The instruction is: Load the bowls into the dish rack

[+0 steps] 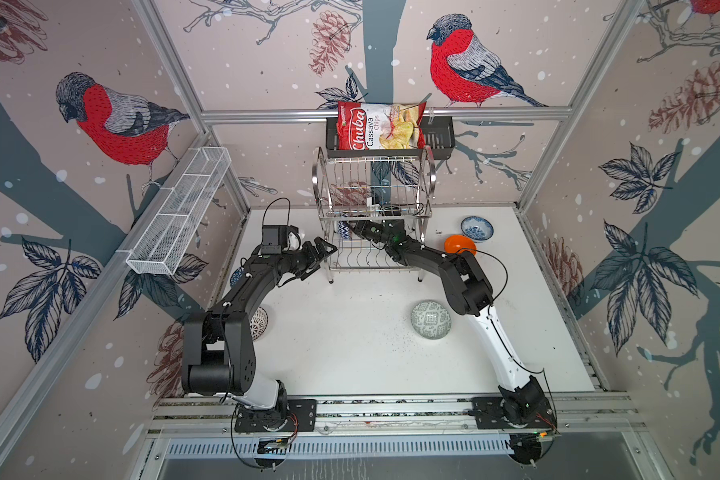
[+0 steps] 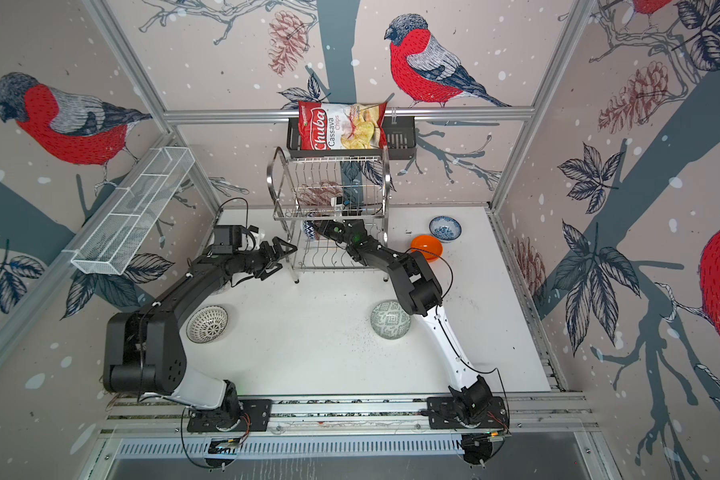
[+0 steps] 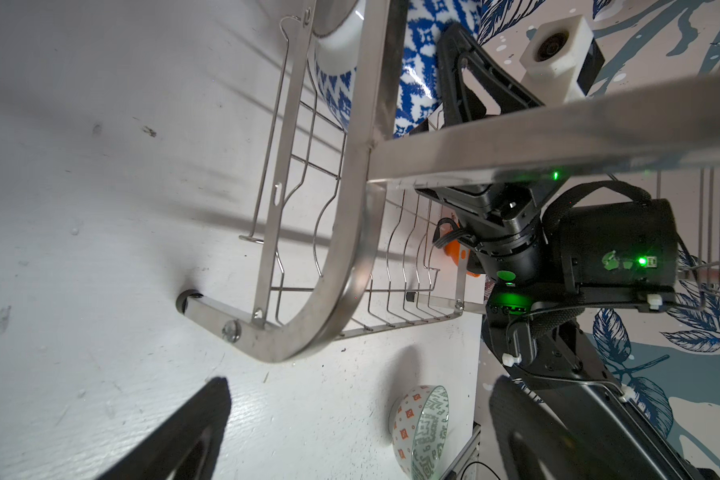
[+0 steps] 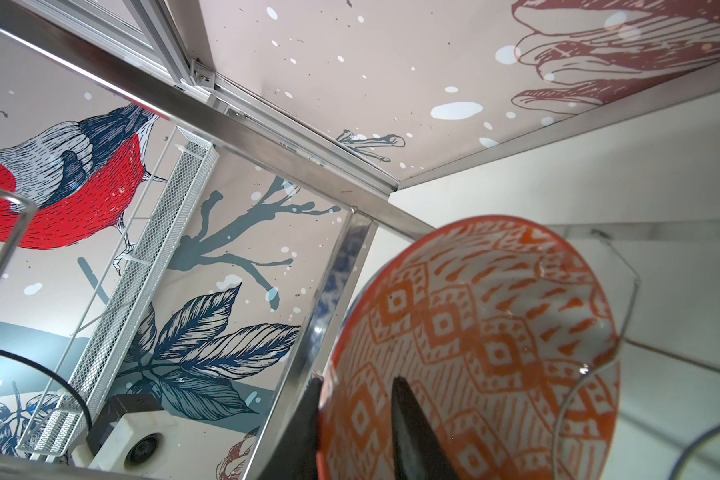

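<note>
Bowl in rack (right arm outstretched)

Both top views hang high at the near side and look steeply down on the whole table and the dish rack, sharing almost the same field. The left wrist camera peers out between the fingers of the left hand, close to the rack's end frame, and catches the right wrist camera beyond it. That camera looks up past the right hand, very near the orange-white patterned bowl.
</note>
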Controlling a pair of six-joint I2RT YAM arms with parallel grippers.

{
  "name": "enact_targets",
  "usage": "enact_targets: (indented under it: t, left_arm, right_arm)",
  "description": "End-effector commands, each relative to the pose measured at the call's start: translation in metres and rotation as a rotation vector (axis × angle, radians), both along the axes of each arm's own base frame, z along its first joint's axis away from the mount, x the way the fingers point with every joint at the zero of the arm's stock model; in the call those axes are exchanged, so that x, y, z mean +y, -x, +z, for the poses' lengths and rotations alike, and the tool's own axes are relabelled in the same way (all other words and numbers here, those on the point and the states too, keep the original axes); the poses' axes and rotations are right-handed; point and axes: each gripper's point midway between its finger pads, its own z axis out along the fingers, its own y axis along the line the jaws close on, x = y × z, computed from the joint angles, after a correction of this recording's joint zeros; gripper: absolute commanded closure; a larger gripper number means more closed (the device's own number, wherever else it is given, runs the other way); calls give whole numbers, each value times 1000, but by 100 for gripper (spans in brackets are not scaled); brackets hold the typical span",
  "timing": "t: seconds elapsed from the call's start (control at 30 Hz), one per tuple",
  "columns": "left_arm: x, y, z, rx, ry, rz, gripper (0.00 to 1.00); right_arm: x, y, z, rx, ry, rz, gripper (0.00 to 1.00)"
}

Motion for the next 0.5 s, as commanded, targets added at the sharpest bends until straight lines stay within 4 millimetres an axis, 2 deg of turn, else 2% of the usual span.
enact_targets:
  t: [0.0,0.47]
  left_arm:
    - [1,-2,7,-28,-1,1,2]
    - [2,1,4,-19,-1,9,2]
  right_arm:
    - [-1,-1,0,35,5,-9,70]
    - [-1,-2,8,34,-14,-25,69]
